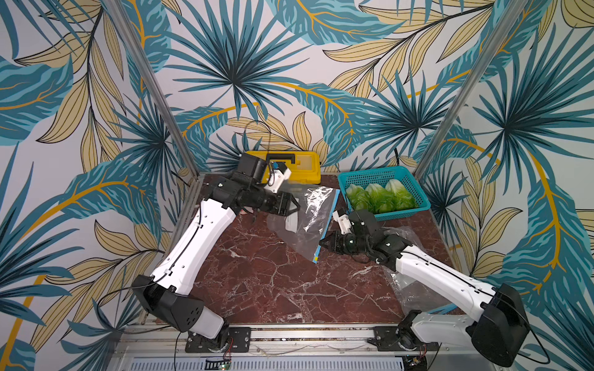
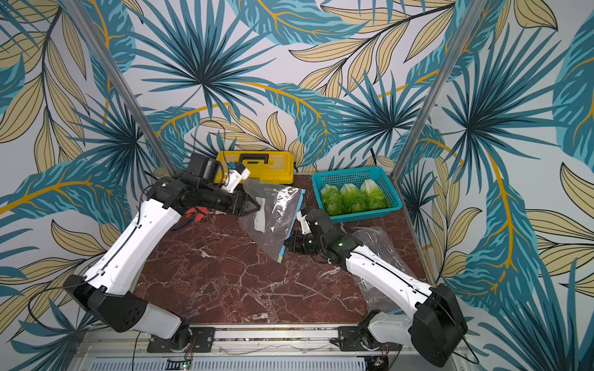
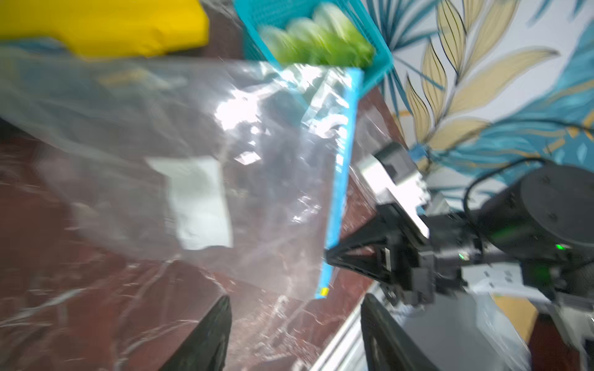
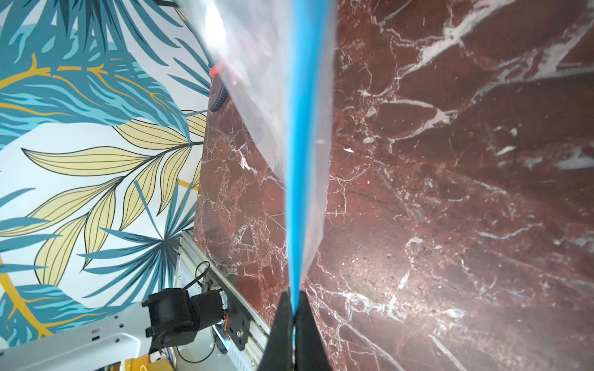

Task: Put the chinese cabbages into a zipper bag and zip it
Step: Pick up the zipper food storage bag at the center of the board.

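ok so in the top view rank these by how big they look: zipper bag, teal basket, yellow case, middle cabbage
1. zipper bag and teal basket: about alike; the bag hangs raised, nearer the camera, so unranked
2. yellow case, partly hidden by the left arm
3. middle cabbage

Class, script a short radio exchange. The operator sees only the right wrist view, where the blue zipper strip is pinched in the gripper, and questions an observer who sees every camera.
Operator: Where are the chinese cabbages?
Observer: All three lie side by side in the teal basket; none is in the zipper bag.
Operator: Is the left gripper holding the bag too?
Observer: No. In the left wrist view its jaws stand apart, and in both top views it sits beside the bag's edge opposite the blue zipper strip.
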Controlling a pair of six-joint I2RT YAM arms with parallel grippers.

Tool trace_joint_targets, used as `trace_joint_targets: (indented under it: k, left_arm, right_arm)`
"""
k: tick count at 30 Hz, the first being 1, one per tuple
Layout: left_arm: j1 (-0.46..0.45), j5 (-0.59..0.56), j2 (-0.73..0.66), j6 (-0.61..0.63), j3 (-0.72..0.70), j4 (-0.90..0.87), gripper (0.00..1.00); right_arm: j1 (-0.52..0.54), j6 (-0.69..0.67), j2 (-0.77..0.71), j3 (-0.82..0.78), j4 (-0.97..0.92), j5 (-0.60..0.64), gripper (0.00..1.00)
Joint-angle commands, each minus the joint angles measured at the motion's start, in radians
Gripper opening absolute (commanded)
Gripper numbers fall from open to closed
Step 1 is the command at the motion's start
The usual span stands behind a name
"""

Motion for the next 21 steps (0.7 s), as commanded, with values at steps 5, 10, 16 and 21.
trace_joint_targets:
  k: [5, 10, 16, 21]
  left_arm:
    - [-0.094, 0.110, 0.092, -0.205, -0.098, 0.207, 0.78]
    - [-0.093, 0.147, 0.102, -0.084, -0.240, 0.245, 0.75]
    - [-0.093, 0.297, 0.127, -0.123, -0.330, 0.352, 0.62]
    - [-0.175, 0.176, -0.018, 0.004, -0.395, 0.352, 0.71]
  right_arm:
    - [0.050, 0.048, -0.022, 0.032, -0.080, 0.056, 0.00]
    - [0.018, 0.143, -0.073, -0.058, -0.074, 0.043, 0.00]
    - [-0.004, 0.269, -0.016, -0.085, -0.083, -0.022, 0.00]
    - [-0.036, 0.416, -0.009, -0.055, -0.099, -0.052, 0.00]
